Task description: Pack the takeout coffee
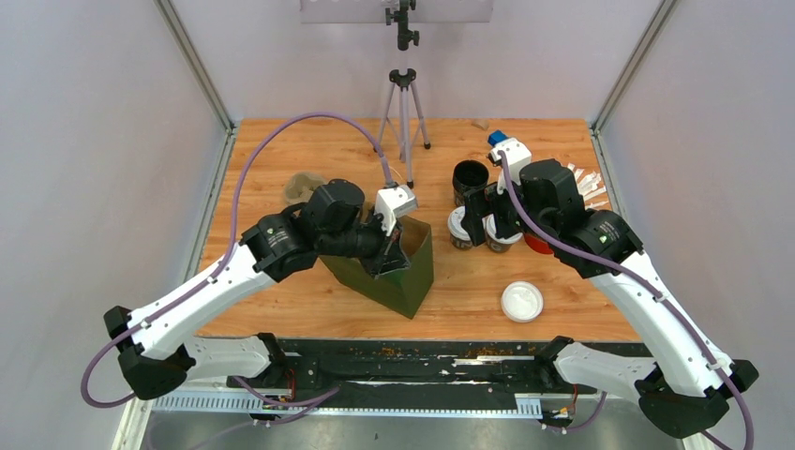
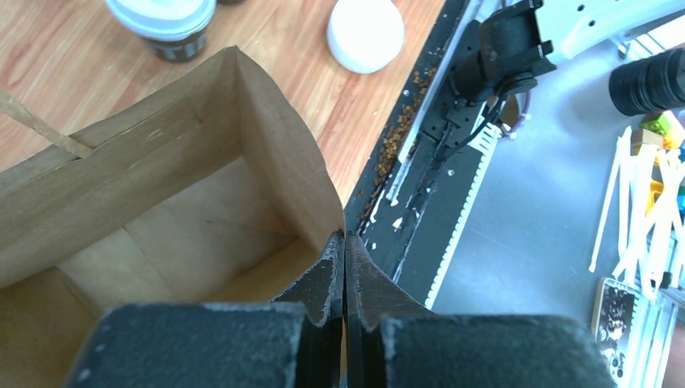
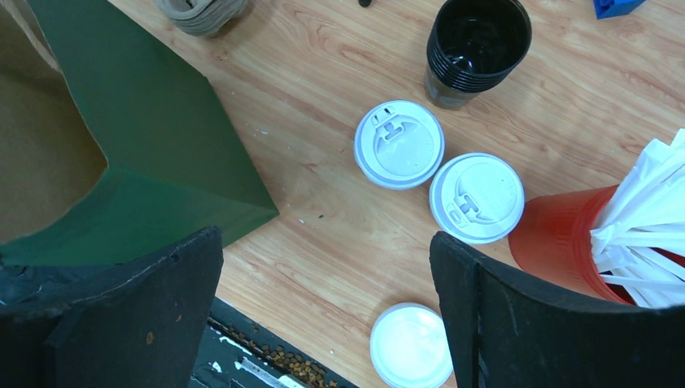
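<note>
With the left gripper [image 2: 345, 257] pinched on the rim of the bag [image 1: 413, 281], the right gripper [image 3: 323, 242], spread wide above the two lidded cups [image 3: 399, 144] standing together beside the bag, should centre on one cup and grip below its lid.

The first lidded cup [image 3: 399, 144] and second lidded cup [image 3: 476, 196] are standing side by side right of the bag [image 3: 153, 121]. The cup stack [image 3: 476, 44] is standing right of it and farther back, and the loose lid [image 3: 410, 346] is lying right of its near corner.
</note>
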You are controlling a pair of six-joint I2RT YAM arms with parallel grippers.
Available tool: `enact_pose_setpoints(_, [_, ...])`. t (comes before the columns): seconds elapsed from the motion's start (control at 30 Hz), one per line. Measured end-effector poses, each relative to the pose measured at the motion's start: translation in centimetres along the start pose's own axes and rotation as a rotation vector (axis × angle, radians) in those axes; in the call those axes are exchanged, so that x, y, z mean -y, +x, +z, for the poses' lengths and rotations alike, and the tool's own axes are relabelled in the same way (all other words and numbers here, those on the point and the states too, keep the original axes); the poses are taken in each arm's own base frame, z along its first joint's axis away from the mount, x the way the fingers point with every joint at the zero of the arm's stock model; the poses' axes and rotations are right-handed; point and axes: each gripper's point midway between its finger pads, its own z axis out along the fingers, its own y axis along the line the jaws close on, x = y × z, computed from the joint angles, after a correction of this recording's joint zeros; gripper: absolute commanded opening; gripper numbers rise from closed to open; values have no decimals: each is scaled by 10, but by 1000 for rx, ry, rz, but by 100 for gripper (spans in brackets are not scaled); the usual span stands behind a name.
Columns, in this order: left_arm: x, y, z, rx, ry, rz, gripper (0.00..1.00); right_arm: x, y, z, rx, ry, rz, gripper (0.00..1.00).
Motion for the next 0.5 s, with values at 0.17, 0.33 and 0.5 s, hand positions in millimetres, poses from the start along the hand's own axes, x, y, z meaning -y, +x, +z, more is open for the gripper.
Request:
enact_pose_setpoints(0.17, [12, -8, 12, -1, 46, 30, 0, 5, 2, -1, -8, 26, -8, 100])
enact_pose_setpoints(0.33, [15, -11, 22, -12, 67, 40, 6, 8, 5, -1, -18, 41, -17, 100])
enact_pose_setpoints(0.5, [17, -22, 31, -15, 83, 65, 40, 14, 3, -3, -8, 75, -9, 100])
